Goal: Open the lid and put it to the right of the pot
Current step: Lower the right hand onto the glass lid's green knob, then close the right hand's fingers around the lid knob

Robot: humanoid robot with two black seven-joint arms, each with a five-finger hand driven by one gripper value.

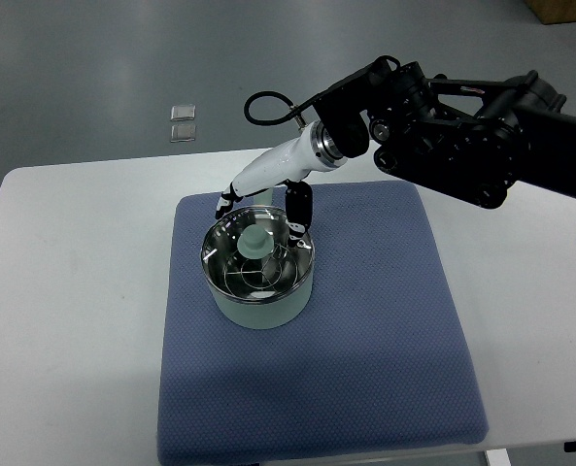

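Blue mat (385,320) lies bare right of the pot (261,291).

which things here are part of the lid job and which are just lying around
Job:
- pot
- lid, on the pot
- right hand, at the pot's far rim
- blue mat, bare to the right of the pot

Lying about:
- two small clear packets, on the floor beyond the table

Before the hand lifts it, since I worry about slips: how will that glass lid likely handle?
The lid looks like rigid glass with a metal rim, so probably stiff, breakable and rather heavy. Its small pale knob seems smooth, so the right hand hovering above may slip. Set down flat on the blue mat, it should not roll.
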